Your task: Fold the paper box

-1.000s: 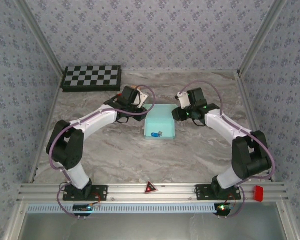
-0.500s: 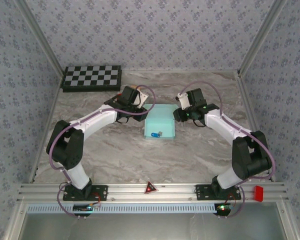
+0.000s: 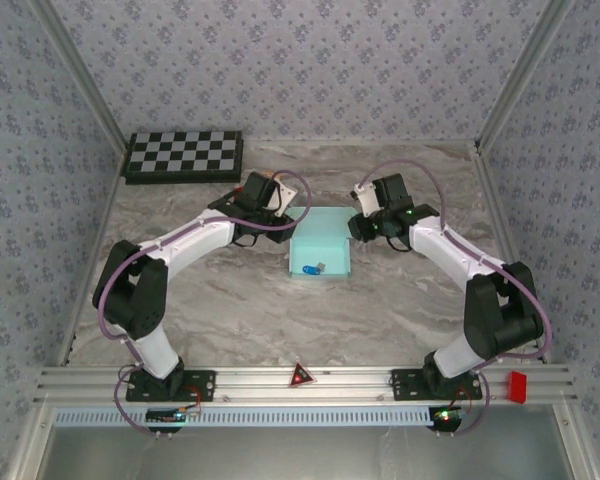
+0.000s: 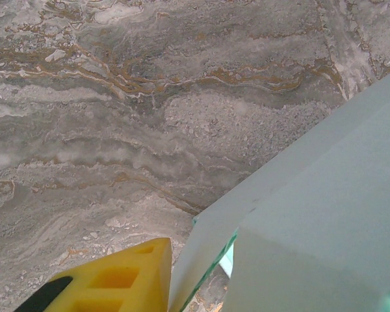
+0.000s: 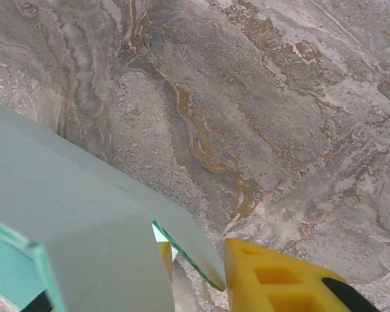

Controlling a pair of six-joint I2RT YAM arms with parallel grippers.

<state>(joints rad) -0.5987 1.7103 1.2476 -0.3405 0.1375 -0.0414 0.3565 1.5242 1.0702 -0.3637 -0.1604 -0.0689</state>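
The paper box (image 3: pixel 320 245) sits between left tool (image 3: pixel 288 214) and right tool (image 3: pixel 356 228).

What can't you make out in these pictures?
Left wrist view: the paper box wall hides the second finger of the left gripper, so grip unclear.
Right wrist view: a flap covers most of the far finger of the right gripper.
Top view: the blue object at the box's near end is too small to identify.

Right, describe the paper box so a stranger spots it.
Look at the middle of the marble table. The paper box sits there, pale aqua card with raised sides, unlike the black-and-white checkerboard in the far left corner.
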